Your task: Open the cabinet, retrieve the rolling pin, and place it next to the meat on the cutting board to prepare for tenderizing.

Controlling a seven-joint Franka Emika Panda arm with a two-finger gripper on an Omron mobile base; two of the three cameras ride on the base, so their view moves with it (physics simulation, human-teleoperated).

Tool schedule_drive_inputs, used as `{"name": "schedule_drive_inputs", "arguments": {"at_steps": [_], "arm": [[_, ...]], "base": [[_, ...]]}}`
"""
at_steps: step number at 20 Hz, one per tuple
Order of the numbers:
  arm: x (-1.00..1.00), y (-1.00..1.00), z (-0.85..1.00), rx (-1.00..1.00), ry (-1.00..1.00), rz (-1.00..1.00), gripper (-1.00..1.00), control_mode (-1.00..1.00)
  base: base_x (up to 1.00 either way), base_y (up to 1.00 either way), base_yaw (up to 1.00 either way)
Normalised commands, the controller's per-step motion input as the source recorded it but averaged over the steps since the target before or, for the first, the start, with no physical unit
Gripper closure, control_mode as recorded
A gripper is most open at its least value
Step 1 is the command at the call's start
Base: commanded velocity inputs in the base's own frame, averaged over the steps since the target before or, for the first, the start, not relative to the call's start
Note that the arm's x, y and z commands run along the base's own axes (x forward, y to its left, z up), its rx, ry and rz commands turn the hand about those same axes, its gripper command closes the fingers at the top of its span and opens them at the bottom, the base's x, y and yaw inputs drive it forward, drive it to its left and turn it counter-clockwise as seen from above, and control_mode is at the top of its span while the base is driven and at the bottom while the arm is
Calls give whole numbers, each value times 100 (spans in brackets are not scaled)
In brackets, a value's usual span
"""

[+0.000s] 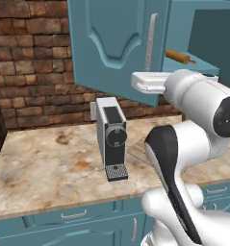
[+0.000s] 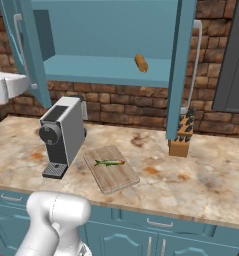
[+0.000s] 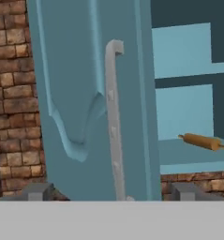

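The rolling pin (image 2: 141, 63) lies on the teal shelf inside the open cabinet (image 2: 111, 30), not yet picked up; in the hand view it shows to the right, past the edge of the swung-out door (image 3: 85, 93) and its silver bar handle (image 3: 114, 117). Both doors stand open, so the opening step looks done. The gripper (image 3: 108, 194) sits just near the left door's handle with its fingers (image 3: 37, 191) spread wide, one on each side of the handle and holding nothing. Fetching the pin and carrying it down remain. Below, on the desk (image 2: 201, 175), the meat (image 2: 109, 162) lies across the cutting board (image 2: 116, 177), right of a coffee machine (image 2: 61, 135); a knife block (image 2: 181, 137) stands farther right. No brand, label or writing can be read anywhere.
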Motion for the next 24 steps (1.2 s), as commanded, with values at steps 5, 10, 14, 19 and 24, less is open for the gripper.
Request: {"name": "schedule_drive_inputs", "arguments": {"at_steps": [5, 10, 14, 19, 24], "arm": [[-58, -61, 13, 27, 0, 0, -100, -100], [-38, -72, 10, 28, 0, 0, -100, -100], [2, -52, 1, 27, 5, 7, -100, -100], [31, -25, 0, 17, 13, 8, -100, -100], [24, -11, 0, 17, 6, 8, -100, -100]], "base": [[0, 0, 0], [0, 0, 0], [0, 0, 0], [0, 0, 0], [0, 0, 0]]}}
